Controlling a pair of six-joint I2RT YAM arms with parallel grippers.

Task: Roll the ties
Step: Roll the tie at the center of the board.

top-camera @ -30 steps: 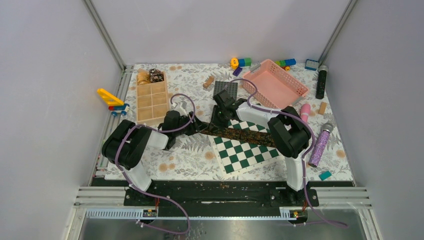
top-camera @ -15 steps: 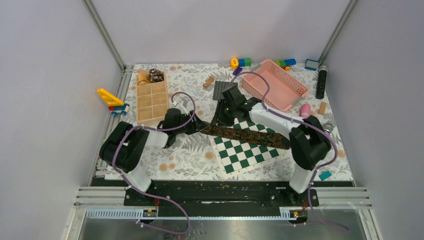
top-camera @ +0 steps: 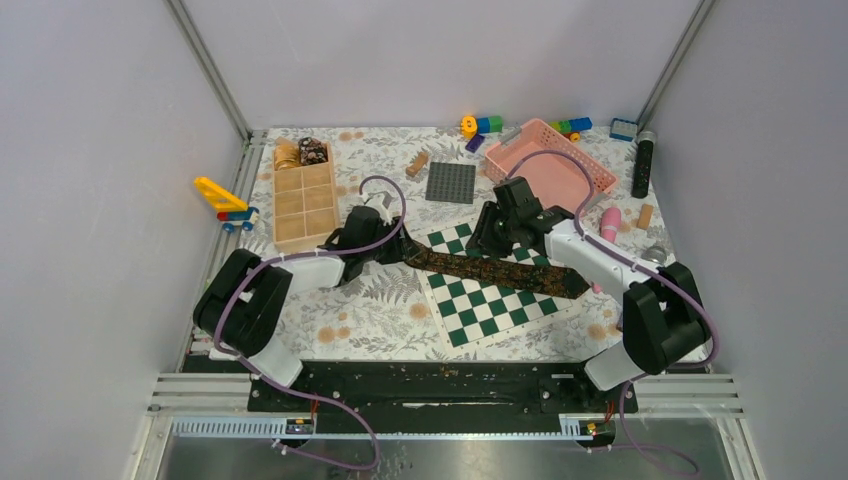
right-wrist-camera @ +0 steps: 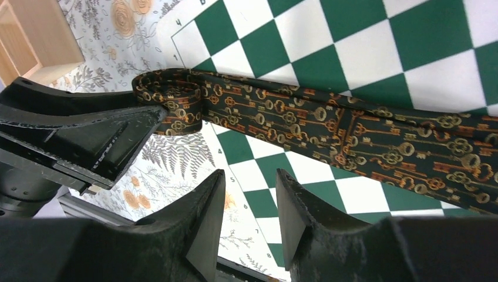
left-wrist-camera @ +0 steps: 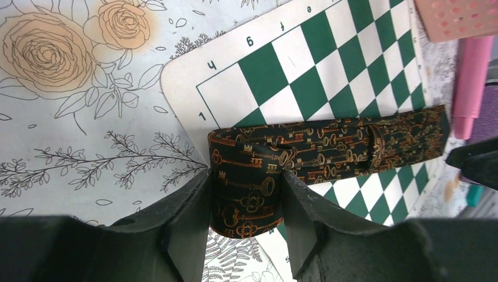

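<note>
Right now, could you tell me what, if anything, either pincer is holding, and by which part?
The left pincer grips the key-patterned tie by its rolled end, across its width. The right pincer is open and holds nothing.

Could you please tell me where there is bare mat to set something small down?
Bare mat lies at the front, left of the chessboard, and at the back between the wooden tray and the grey baseplate. The far right is crowded: pink basket, toy blocks, black cylinder. The tie crosses the middle.

Left end effector (left-wrist-camera: pixel 246 179) clamped, right (right-wrist-camera: pixel 249 176) parted.
</note>
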